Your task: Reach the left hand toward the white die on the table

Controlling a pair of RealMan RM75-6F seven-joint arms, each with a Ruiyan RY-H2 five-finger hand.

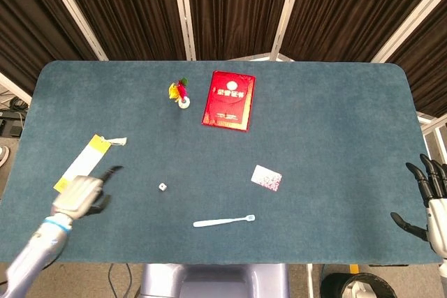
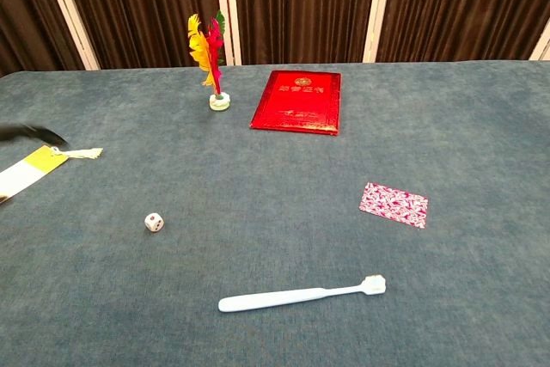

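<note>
The white die (image 1: 162,187) lies on the blue table (image 1: 335,130), left of centre; the chest view shows the die (image 2: 155,223) with a red pip on top. My left hand (image 1: 81,195) hovers over the table's front left, well to the left of the die, fingers apart and holding nothing, one dark finger stretched toward the die. In the chest view only a blurred dark fingertip (image 2: 33,134) shows at the left edge. My right hand (image 1: 431,200) stays off the table's right edge, fingers spread and empty.
A yellow-and-white bookmark (image 1: 85,164) lies just beyond my left hand. A white toothbrush (image 1: 223,221) lies near the front edge, a patterned card (image 1: 267,178) to its right. A feather shuttlecock (image 1: 181,94) and a red booklet (image 1: 228,100) sit at the back.
</note>
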